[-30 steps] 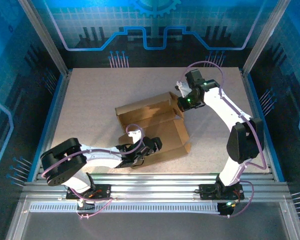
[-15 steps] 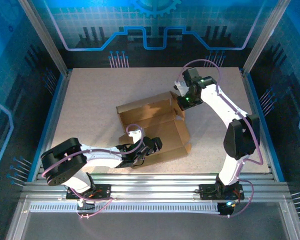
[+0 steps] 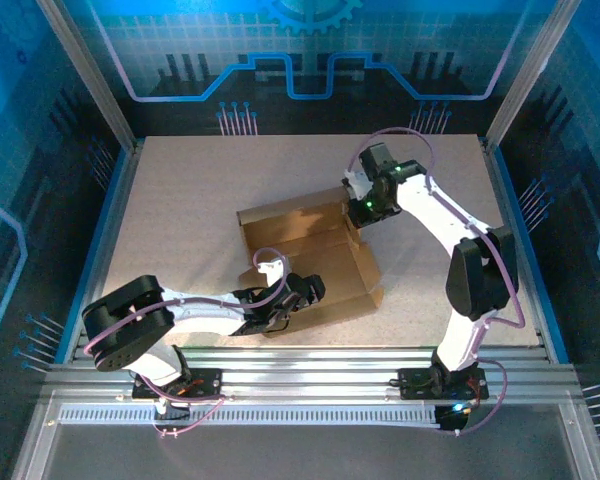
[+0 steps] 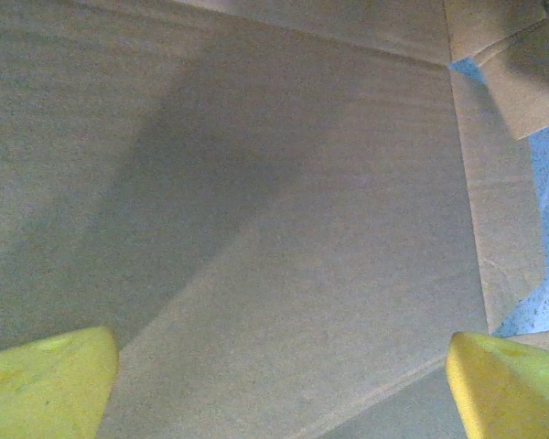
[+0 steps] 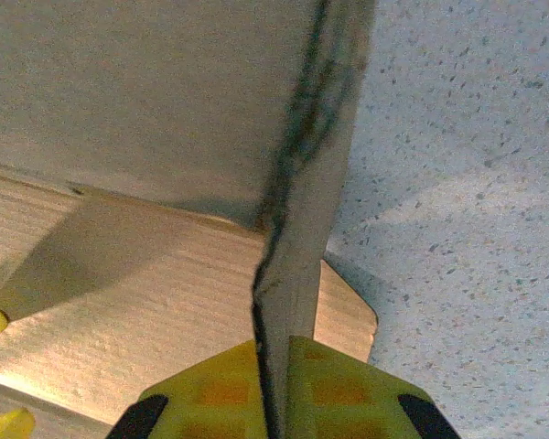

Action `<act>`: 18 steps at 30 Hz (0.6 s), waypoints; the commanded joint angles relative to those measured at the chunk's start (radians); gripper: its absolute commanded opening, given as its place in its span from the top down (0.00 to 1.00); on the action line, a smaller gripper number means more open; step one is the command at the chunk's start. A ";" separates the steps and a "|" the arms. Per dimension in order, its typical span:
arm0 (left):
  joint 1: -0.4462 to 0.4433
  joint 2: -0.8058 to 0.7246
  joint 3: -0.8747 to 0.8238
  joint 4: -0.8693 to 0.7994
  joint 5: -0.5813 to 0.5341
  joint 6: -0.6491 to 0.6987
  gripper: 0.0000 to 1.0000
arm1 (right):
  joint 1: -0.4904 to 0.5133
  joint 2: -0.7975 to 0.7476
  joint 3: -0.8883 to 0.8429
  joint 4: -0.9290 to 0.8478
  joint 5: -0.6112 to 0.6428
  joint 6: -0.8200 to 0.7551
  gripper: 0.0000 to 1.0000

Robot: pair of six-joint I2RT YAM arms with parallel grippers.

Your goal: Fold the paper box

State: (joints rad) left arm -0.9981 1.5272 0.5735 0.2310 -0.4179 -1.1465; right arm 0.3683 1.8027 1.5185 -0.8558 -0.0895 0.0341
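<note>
The paper box (image 3: 330,265) is a brown creased cardboard sheet with flaps, lying mid-table with its far panel raised. My right gripper (image 3: 354,212) is at the box's far right corner, shut on a thin upright flap (image 5: 311,210); its yellow fingertips (image 5: 339,389) pinch the flap's edge. My left gripper (image 3: 302,292) rests low over the near part of the sheet and is open. In the left wrist view its yellow fingertips (image 4: 46,380) stand far apart, with flat cardboard (image 4: 284,183) spread between them and nothing gripped.
The speckled beige tabletop (image 3: 180,200) lies around the box, with room to the left and far side. Aluminium rails (image 3: 310,365) run along the near edge. Metal frame posts (image 3: 85,70) and blue walls enclose the table.
My right gripper has moved down slightly with the flap pinched in it. The left arm has stayed where it was.
</note>
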 commanded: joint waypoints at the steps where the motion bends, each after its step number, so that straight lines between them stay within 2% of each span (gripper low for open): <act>1: -0.009 0.036 -0.018 -0.089 0.094 -0.033 0.07 | 0.032 -0.049 -0.066 0.033 -0.049 0.072 0.94; 11: -0.008 -0.057 -0.029 -0.084 0.101 -0.030 0.09 | 0.056 -0.135 -0.271 0.239 0.042 0.109 0.95; 14: -0.008 -0.137 0.000 -0.093 0.126 0.080 0.09 | 0.058 -0.156 -0.319 0.293 0.047 0.094 0.95; 18: -0.007 -0.230 0.107 -0.230 0.187 0.242 0.09 | 0.060 -0.178 -0.357 0.347 0.040 0.078 0.94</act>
State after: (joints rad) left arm -0.9989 1.3674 0.5976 0.0963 -0.3000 -1.0458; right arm 0.4133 1.6279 1.1999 -0.5247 -0.0399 0.1230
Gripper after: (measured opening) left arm 0.908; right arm 0.078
